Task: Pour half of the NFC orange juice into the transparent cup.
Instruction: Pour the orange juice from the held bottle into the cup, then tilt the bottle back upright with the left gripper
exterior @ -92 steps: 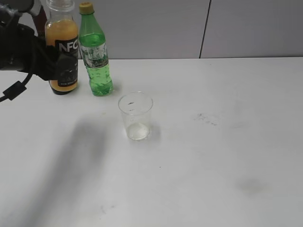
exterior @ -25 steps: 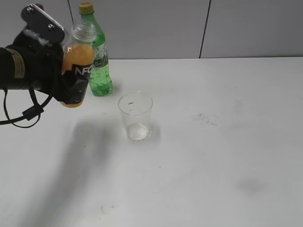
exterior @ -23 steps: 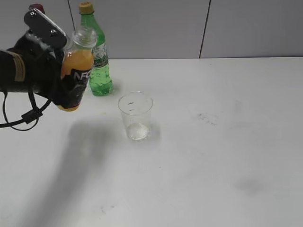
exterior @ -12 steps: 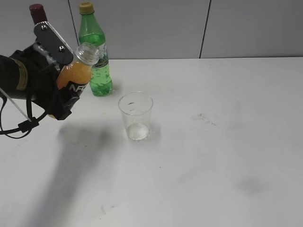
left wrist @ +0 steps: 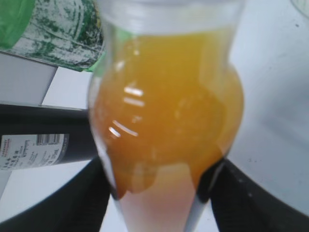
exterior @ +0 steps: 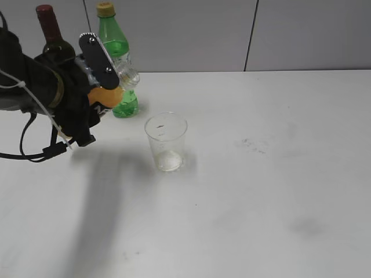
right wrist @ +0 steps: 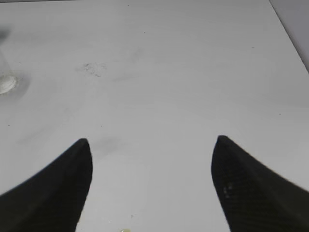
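The NFC orange juice bottle [exterior: 109, 94] is off the table at the back left, tipped about halfway over with its open clear neck [exterior: 128, 76] pointing right toward the transparent cup. My left gripper [exterior: 93, 98] is shut on the bottle's body. In the left wrist view the orange juice [left wrist: 164, 111] fills the frame between the two black fingers [left wrist: 63, 203]. The transparent cup [exterior: 166, 142] stands upright and looks empty, to the right of and below the neck. No juice is seen leaving the bottle. My right gripper [right wrist: 152, 145] is open and empty above bare table; it is not in the exterior view.
A green bottle with a yellow cap [exterior: 111, 40] and a dark wine bottle [exterior: 49, 32] stand behind my left arm, against the grey wall. The white table [exterior: 261, 174] has faint smudges at the right. The cup's base [right wrist: 7, 83] shows at the right wrist view's left edge.
My left gripper has lifted the juice bottle off the table, carried it right toward the cup and tipped it from upright to about halfway over. The wine bottle has come into view.
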### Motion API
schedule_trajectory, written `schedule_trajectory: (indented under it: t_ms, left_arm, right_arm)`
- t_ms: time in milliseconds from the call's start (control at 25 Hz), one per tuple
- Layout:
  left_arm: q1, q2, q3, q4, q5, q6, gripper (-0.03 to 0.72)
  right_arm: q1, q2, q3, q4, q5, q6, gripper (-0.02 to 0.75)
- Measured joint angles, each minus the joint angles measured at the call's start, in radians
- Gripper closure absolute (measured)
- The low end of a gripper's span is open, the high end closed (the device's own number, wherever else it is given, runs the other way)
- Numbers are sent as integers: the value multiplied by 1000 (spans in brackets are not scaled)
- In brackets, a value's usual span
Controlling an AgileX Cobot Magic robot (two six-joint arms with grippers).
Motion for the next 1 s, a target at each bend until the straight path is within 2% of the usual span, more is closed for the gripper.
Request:
schedule_trajectory:
  t_ms: [160, 480, 1000]
  left_arm:
    - [-43, 12, -27, 59, 40, -46, 216]
    - [-107, 79, -91, 110, 196, -60, 216]
    - [-176, 97, -96, 183, 294, -62, 216]
  right_arm:
    - [0, 0, 0, 0, 0, 0, 148]
    - [0, 0, 0, 0, 0, 0, 148]
    - [0, 0, 0, 0, 0, 0, 148]
